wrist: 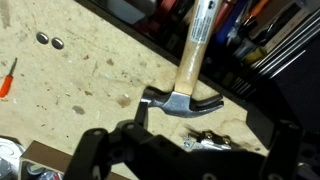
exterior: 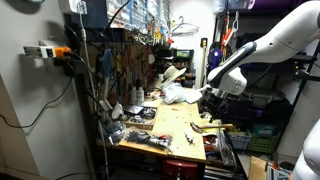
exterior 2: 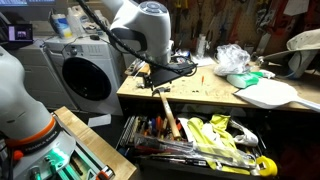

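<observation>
**Wrist view.** The end effector (wrist: 195, 138) is hovering directly over the hammer (wrist: 190, 75) with its jaws standing apart, gripping nothing. The hammer is lying at the bench (wrist: 70, 85) edge: the steel head is resting on the wood and the wooden handle is projecting over the open tool drawer (exterior 2: 122, 135). An orange screwdriver (wrist: 5, 80) is lying well apart.
</observation>
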Tool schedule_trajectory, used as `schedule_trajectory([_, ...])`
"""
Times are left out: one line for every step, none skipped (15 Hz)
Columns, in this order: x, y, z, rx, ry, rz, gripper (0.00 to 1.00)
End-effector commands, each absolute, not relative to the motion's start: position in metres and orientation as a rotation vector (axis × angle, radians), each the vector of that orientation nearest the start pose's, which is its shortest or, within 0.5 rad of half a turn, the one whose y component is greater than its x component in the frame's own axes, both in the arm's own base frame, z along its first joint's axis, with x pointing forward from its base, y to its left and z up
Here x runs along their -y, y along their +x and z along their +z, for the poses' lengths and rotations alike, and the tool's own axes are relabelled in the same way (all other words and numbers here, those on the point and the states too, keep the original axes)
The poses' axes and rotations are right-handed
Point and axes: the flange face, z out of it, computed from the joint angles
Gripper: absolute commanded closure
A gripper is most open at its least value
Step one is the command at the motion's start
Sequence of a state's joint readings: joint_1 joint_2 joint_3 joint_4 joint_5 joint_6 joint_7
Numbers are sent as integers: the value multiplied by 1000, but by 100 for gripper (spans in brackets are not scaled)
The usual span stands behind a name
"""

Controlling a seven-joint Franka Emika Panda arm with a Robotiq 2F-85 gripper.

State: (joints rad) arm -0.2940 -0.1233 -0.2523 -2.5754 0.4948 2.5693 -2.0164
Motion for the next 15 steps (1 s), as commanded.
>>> schedule_trajectory([232, 385, 300, 1591, -2627, -482, 0])
schedule_trajectory([229, 388, 296, 1590, -2625, -469, 0])
schedule_trajectory([226, 391, 291, 1593, -2623, -448, 0])
schedule_trajectory([225, 393, 287, 1594, -2626, -431, 0])
schedule_trajectory([224, 396, 283, 1591, -2630, -417, 0])
schedule_trajectory([224, 397, 280, 1586, -2629, -403, 0])
schedule_trajectory([225, 399, 276, 1580, -2632, -389, 0])
schedule_trajectory([226, 400, 273, 1574, -2632, -377, 0])
schedule_trajectory([227, 402, 270, 1566, -2632, -367, 0])
schedule_trajectory([227, 404, 268, 1561, -2635, -363, 0])
schedule_trajectory([227, 407, 266, 1559, -2633, -357, 0])
schedule_trajectory([227, 411, 265, 1558, -2632, -356, 0])
schedule_trajectory([227, 414, 264, 1555, -2635, -357, 0])
schedule_trajectory([227, 417, 263, 1557, -2634, -355, 0])
schedule_trajectory([226, 421, 263, 1558, -2636, -349, 0])
